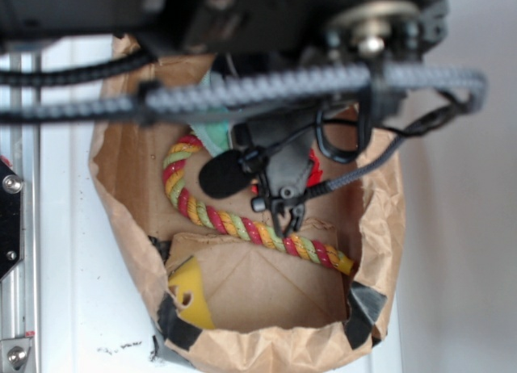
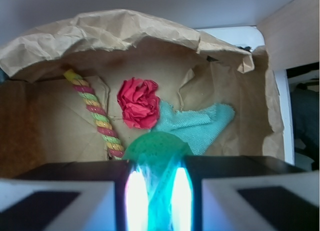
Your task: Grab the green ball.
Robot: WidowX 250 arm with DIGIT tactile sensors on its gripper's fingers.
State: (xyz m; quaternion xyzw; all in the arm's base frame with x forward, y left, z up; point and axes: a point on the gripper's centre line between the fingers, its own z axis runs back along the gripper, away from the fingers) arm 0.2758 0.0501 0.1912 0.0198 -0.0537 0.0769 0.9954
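In the wrist view the green ball (image 2: pixel 156 147) sits right between my fingers, and its dimpled top shows above them. My gripper (image 2: pixel 158 167) is shut on it, both lit pads (image 2: pixel 136 196) pressing its sides. In the exterior view the gripper (image 1: pixel 284 218) reaches down into the brown paper bag (image 1: pixel 266 349), and the ball is hidden under the arm.
Inside the bag lie a red paper flower (image 2: pixel 138 103), a pale teal cloth (image 2: pixel 200 123) and a striped rope toy (image 2: pixel 96 113). A yellow wedge toy with holes (image 1: pixel 190 296) rests in the bag's front corner. The crumpled bag walls (image 2: pixel 115 28) rise all round.
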